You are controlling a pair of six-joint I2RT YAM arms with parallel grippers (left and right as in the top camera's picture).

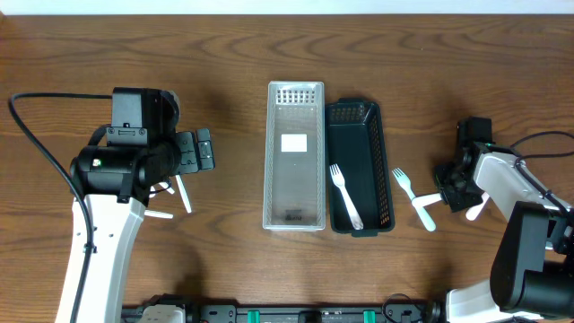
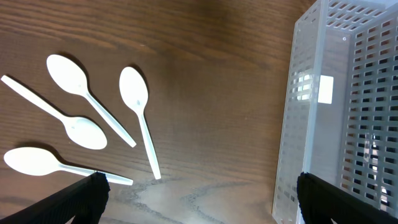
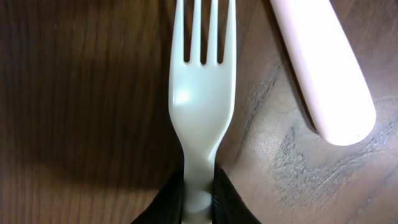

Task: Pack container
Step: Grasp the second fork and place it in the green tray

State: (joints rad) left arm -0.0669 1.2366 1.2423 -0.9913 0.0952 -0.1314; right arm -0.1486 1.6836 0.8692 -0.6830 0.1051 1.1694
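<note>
While the right claw [image 3: 199, 200] was clamped on a fork [image 3: 202, 112] and the left claw [image 2: 202, 198] stood apart, the fork likely needed lifting into the dark basket [image 1: 354, 115].

wooden table [image 1: 233, 54]: clear basket [image 1: 294, 193], dark basket [image 1: 386, 161] side by side; four spoons [image 2: 134, 93] left; fork [image 1: 402, 182] right.

A tray [image 1: 295, 152] and a basket [image 1: 360, 121] stood touching mid-counter [image 1: 233, 72], the basket on the right. One fork [image 1: 345, 196] lay in the basket, and a second fork [image 3: 203, 93] lay on the counter just right of it. Four spoons [image 2: 134, 90] lay left of the tray.
</note>
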